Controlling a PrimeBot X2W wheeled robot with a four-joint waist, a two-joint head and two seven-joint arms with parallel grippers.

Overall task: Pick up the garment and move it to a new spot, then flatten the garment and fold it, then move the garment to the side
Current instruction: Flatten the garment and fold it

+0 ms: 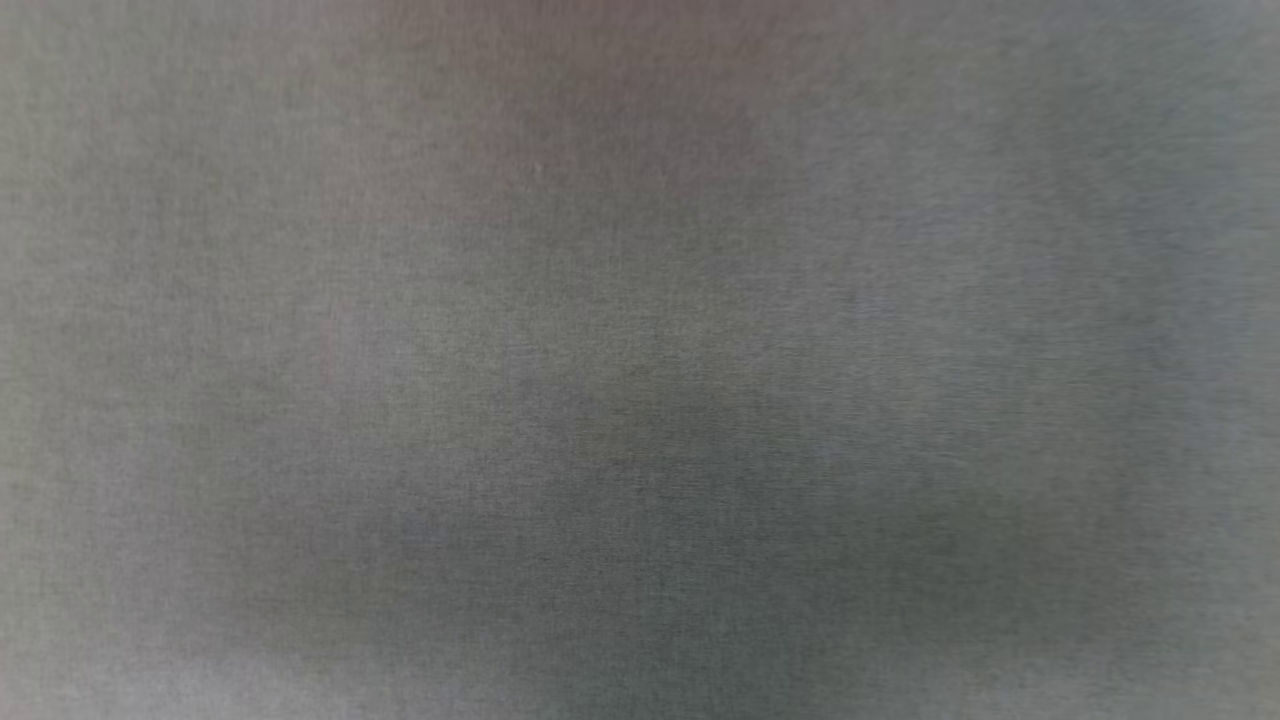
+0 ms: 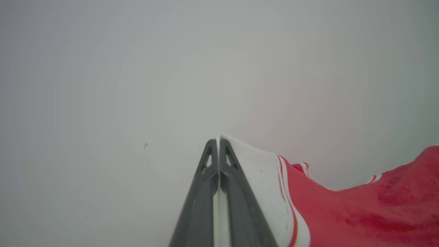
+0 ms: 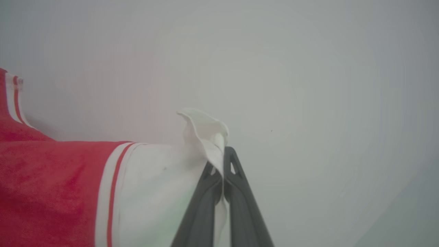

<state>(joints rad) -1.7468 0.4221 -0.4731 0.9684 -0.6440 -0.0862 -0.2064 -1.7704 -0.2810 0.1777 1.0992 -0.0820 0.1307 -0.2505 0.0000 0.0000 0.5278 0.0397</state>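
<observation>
The garment (image 2: 360, 212) is a bright red shirt with white panels and thin red-and-white striped trim. In the left wrist view my left gripper (image 2: 218, 141) is shut on a white edge of it, and the cloth trails off to the lower right. In the right wrist view my right gripper (image 3: 223, 151) is shut on another white corner of the garment (image 3: 51, 192), which bunches above the fingertips and stretches away to the left. Both grippers hold the cloth above a pale grey surface (image 2: 137, 85).
The head view is a blurred grey field of fine woven texture (image 1: 640, 360) with a faint reddish tint at the top; nothing distinct can be made out there. The pale surface (image 3: 325, 103) spreads plain around both grippers.
</observation>
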